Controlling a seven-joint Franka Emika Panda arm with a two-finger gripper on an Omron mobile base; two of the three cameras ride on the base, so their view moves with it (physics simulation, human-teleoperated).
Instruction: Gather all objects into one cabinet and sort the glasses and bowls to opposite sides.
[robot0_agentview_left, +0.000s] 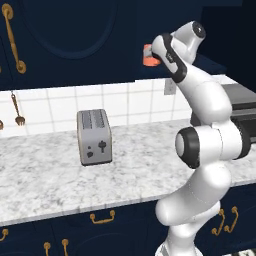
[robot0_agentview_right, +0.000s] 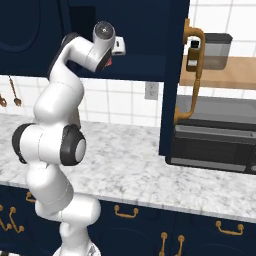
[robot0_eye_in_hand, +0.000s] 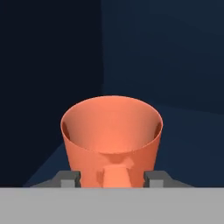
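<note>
The orange mug stands upright on the shelf inside the dark navy cabinet, its handle facing the hand camera. My gripper straddles its lower body, and both fingertips press against the mug's sides. From the left base view the orange mug peeks out beside the raised hand at the cabinet's open front. In the right base view the hand reaches into the cabinet, whose tall door with a curved brass handle stands open to the right. The bowls and the other glass are out of view.
A grey toaster stands on the marble counter below and to the left. A black microwave sits on the counter behind the open door. Utensils hang on the tiled wall at the left.
</note>
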